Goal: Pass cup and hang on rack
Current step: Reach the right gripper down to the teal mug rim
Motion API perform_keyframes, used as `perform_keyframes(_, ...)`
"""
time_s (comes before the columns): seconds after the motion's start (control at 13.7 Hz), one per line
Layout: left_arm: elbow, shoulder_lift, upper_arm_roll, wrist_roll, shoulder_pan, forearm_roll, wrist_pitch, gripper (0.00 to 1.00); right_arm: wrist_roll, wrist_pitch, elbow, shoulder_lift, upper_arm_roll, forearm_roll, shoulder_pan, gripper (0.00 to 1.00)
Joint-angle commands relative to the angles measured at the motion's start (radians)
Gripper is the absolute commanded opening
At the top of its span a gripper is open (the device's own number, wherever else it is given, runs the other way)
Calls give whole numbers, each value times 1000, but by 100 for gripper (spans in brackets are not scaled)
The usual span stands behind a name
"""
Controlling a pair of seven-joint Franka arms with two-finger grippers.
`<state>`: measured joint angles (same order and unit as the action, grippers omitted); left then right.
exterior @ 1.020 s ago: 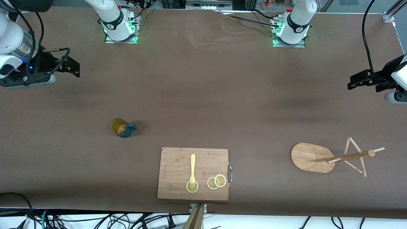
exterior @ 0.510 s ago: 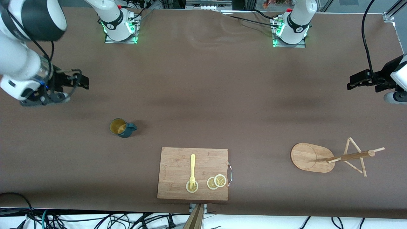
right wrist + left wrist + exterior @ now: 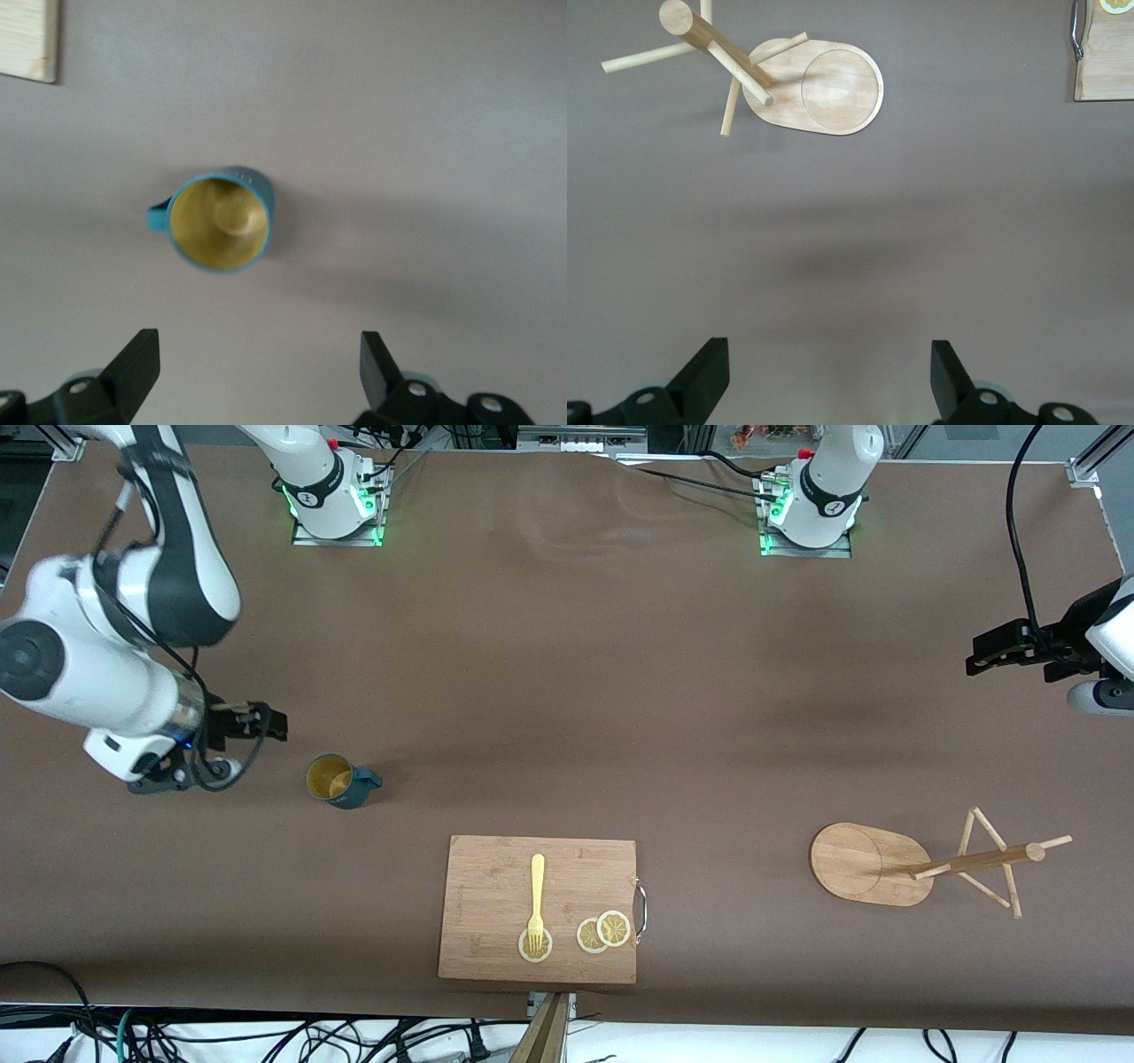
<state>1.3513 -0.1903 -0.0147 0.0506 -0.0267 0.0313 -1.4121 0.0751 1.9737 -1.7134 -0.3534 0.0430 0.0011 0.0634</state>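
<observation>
The cup (image 3: 339, 780), dark teal with a yellow inside, stands upright on the brown table toward the right arm's end, its handle pointing toward the table's middle. It also shows in the right wrist view (image 3: 220, 220). My right gripper (image 3: 266, 722) is open and empty, in the air just beside the cup toward the right arm's end. The rack (image 3: 921, 861), a bamboo mug tree on an oval base, stands toward the left arm's end; it also shows in the left wrist view (image 3: 757, 75). My left gripper (image 3: 983, 654) is open and empty and waits above the table's edge at the left arm's end.
A wooden cutting board (image 3: 496, 868) with a yellow fork (image 3: 536, 899) and lemon slices (image 3: 602, 931) lies near the front edge, between cup and rack. Its corner shows in the right wrist view (image 3: 27, 40) and left wrist view (image 3: 1106, 53).
My right arm has swung down and toward the cup; its gripper went from the table's end to just beside the cup. The left arm, cup and rack have not moved.
</observation>
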Motion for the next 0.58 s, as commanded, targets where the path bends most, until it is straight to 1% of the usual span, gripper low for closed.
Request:
perform_keyframes(0.0, -24, -11, -2, 3, 1, -2, 4, 100, 12, 141, -46, -75, 8, 16, 2, 100)
perform_keyframes(0.22, -24, -11, -2, 3, 1, -4, 4, 100, 8, 218, -94, -91, 8, 16, 19, 100)
perform_keyframes(0.51, -26, -14, -5, 3, 1, -2, 4, 100, -14, 272, -95, -140, 8, 16, 38, 95)
